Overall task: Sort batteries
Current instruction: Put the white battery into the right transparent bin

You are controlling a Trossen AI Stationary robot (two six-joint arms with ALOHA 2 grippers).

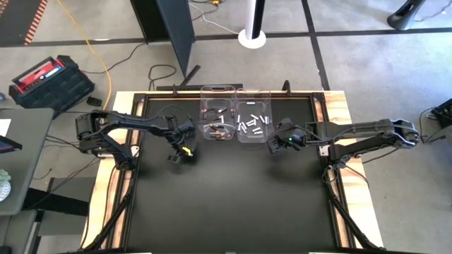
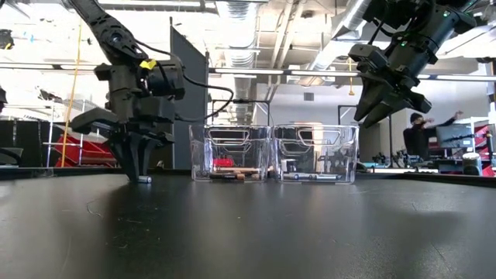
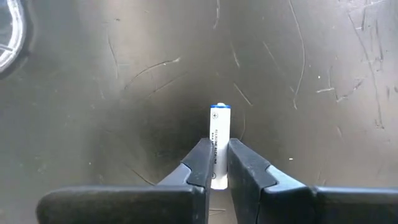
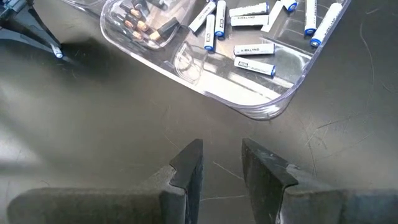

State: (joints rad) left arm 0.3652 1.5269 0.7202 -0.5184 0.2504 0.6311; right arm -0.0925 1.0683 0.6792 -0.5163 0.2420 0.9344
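Note:
My left gripper (image 3: 217, 144) is shut on one white battery with a blue band (image 3: 219, 127), over the black table's left half (image 1: 180, 154), left of the bins. The battery's end (image 2: 145, 179) sticks out under the fingertips, close to the table. My right gripper (image 4: 222, 146) hangs open and holds nothing, above the table right of the bins (image 1: 274, 146). Two clear bins stand side by side at the far middle. The left bin (image 1: 215, 95) holds dark, copper-toned batteries (image 4: 140, 25). The right bin (image 4: 261, 106) holds several white batteries (image 4: 255, 50). My left gripper pinches the white battery between its two fingers (image 3: 202, 163), on the battery's upper half (image 3: 217, 163). The fingers come steeply from above, and the battery lies along them. Its blue-banded end (image 3: 219, 109) points down past the fingertips. Whether that end touches the table I cannot tell.
The bins (image 2: 230, 151) stand between the two arms at the table's far side. Wooden side boards (image 1: 349, 134) and a metal frame border the black mat. A person (image 2: 422, 128) is in the room behind, far from the table.

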